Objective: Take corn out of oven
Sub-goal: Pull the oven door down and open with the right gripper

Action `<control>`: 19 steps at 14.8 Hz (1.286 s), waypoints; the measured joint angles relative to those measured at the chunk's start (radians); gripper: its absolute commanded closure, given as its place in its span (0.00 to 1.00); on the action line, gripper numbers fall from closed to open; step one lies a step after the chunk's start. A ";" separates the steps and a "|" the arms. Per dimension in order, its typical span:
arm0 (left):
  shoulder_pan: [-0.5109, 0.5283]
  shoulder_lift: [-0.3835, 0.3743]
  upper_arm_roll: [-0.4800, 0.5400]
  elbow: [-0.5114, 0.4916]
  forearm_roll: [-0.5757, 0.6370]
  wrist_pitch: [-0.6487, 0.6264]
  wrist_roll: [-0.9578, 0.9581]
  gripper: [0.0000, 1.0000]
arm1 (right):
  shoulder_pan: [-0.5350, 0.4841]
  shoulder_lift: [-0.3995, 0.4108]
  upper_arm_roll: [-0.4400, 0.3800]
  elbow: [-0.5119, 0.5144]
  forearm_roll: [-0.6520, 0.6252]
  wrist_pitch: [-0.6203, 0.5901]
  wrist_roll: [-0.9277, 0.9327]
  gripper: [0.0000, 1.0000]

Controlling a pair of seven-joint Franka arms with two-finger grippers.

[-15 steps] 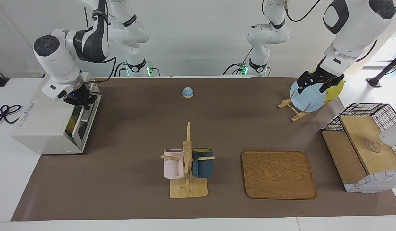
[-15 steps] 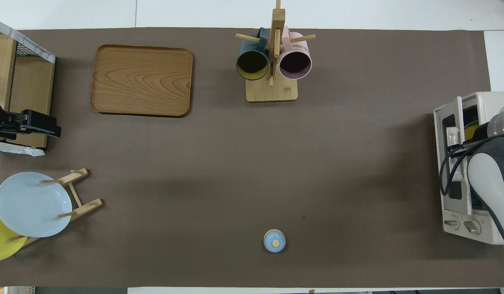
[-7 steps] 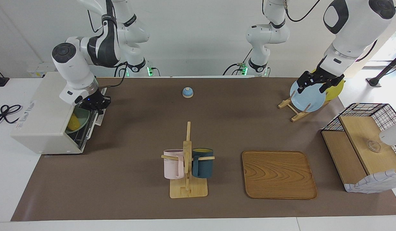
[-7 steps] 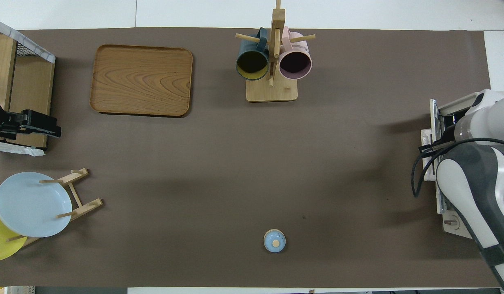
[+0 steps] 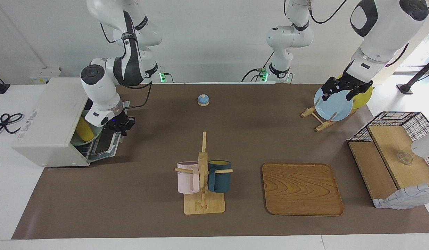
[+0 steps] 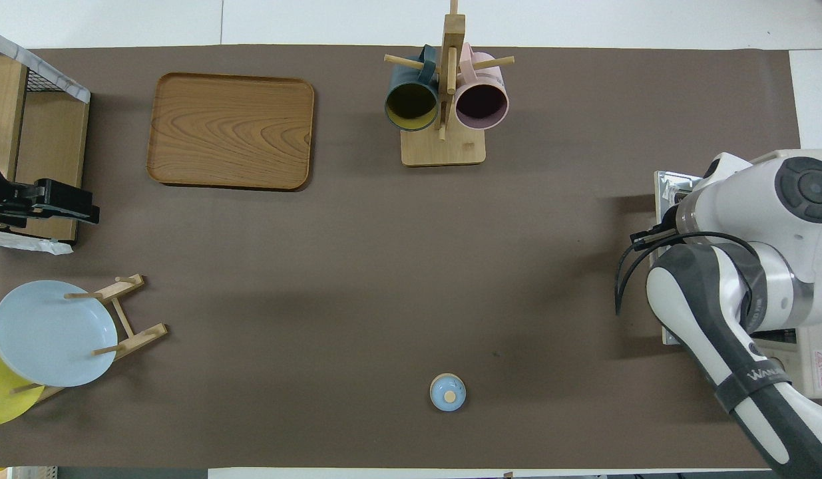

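Note:
The off-white oven stands at the right arm's end of the table, and its glass door hangs almost fully down. The yellow corn lies inside it on a pale green plate. My right gripper is at the door's free edge, shut and pushing it down. In the overhead view the right arm covers most of the oven and the corn is hidden. My left gripper waits, open and empty, by the basket shelf.
A mug rack with a pink and a dark teal mug stands mid-table, a wooden tray beside it. A small blue dome sits nearer the robots. A light blue plate, a yellow plate and a basket shelf are at the left arm's end.
My right gripper has swung out and down from the oven's front, and the door has come down with it. The corn and its plate now show inside. The left arm has not moved.

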 measured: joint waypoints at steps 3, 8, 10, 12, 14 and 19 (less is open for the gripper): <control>0.000 0.000 0.000 0.000 0.000 0.000 0.000 0.00 | 0.008 0.029 0.001 -0.009 0.000 0.033 0.006 1.00; 0.000 0.000 0.000 0.000 0.000 0.000 0.000 0.00 | 0.011 0.102 0.002 -0.017 0.019 0.106 0.024 1.00; 0.000 0.000 0.000 0.000 0.000 0.000 0.000 0.00 | 0.011 0.117 0.001 -0.016 0.019 0.118 0.038 1.00; 0.000 0.000 0.000 0.000 0.000 0.000 0.000 0.00 | 0.011 0.118 0.001 -0.015 0.019 0.119 0.045 1.00; 0.000 0.000 0.000 0.000 0.000 0.000 0.000 0.00 | 0.013 0.118 0.001 -0.014 0.020 0.119 0.047 1.00; 0.000 0.000 0.000 0.000 0.000 0.000 0.000 0.00 | 0.055 0.118 -0.004 -0.006 0.061 0.121 0.091 1.00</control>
